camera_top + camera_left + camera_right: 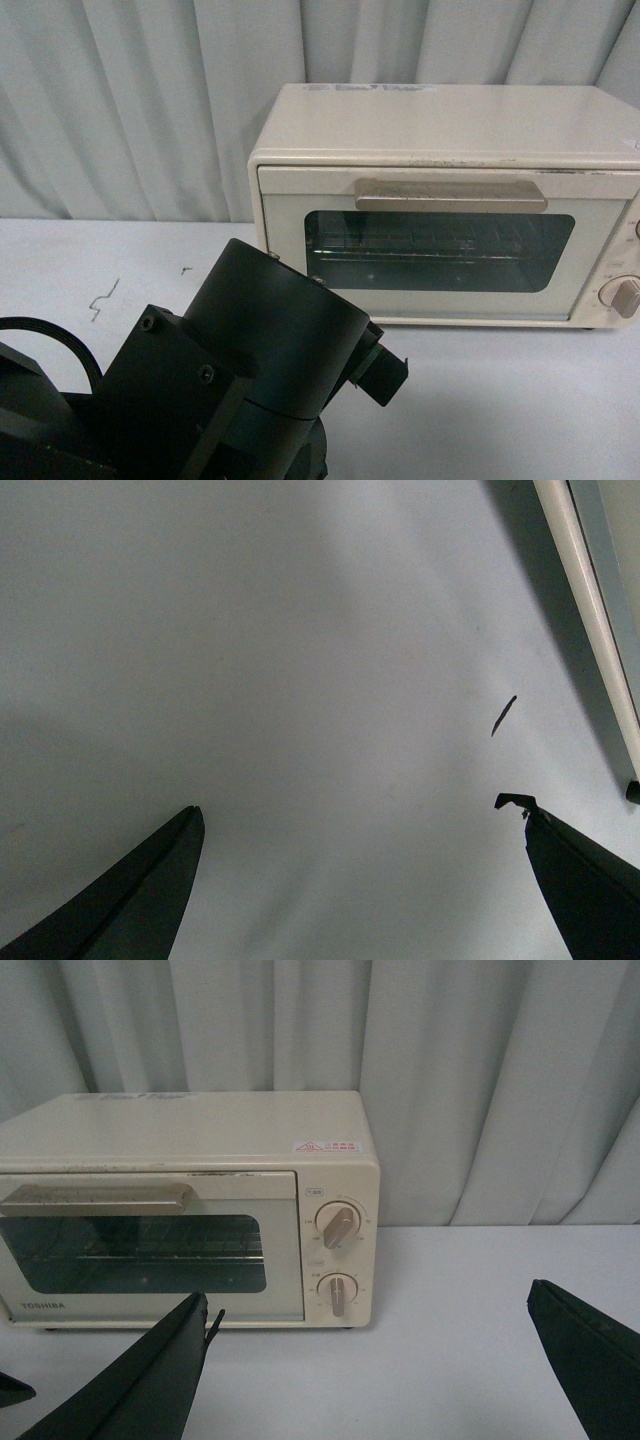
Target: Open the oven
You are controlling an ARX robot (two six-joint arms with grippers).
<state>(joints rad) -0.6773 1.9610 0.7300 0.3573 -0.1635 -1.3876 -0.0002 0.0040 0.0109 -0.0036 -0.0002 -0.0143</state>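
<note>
Plainly, left gripper [352, 805] and right gripper [367, 1295] gape empty; a shallow grasp may slip off the handle [97, 1197] of the oven [180, 1250] ahead.

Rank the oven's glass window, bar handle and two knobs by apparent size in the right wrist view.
On the oven, largest to smallest:
1. glass window, clearly the biggest
2. bar handle, nearly as long but far thinner
3. upper knob and lower knob: these look alike, so no ranking between them

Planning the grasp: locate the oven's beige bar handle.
The beige bar handle spans the upper front of the cream-white toaster oven, above its glass window, right of centre in the front view.
</note>
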